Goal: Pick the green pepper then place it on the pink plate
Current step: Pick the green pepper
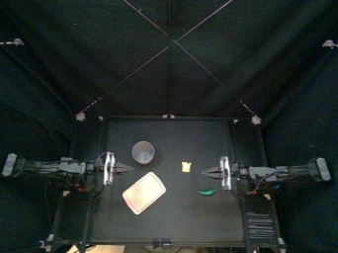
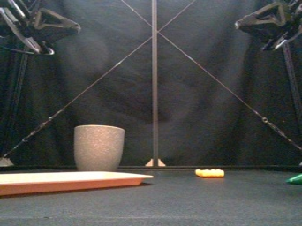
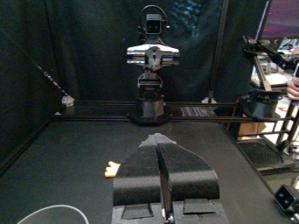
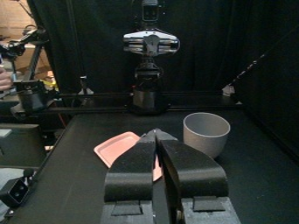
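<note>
Green pepper (image 1: 209, 191), small and low, lies at about 4 o'clock from the table's middle, just beside the right gripper (image 1: 209, 175) and toward the front. The right wrist view does not show it. Both pairs of jaws are pressed together, only a thin seam between them in each wrist view.

Risks, as I judge them:
- If the right arm descends before its jaws part, it would nudge the pepper away instead of straddling it.
- The yellow toy (image 1: 189, 166) at 1 o'clock is near enough to be clipped or taken by mistake.
- The pink tray (image 1: 142, 192) sits at 8 o'clock, well apart from the pepper. The carry passes close to the left gripper (image 1: 126, 170), which hangs near the tray, so the arms could meet.
- The tray looks flat, so a careless release may let the toy slide off.

The grey speckled cup (image 1: 142, 151) stands at 10 o'clock, behind the tray. The table (image 1: 185, 222) is matte black, with black curtains behind and to the sides.
</note>
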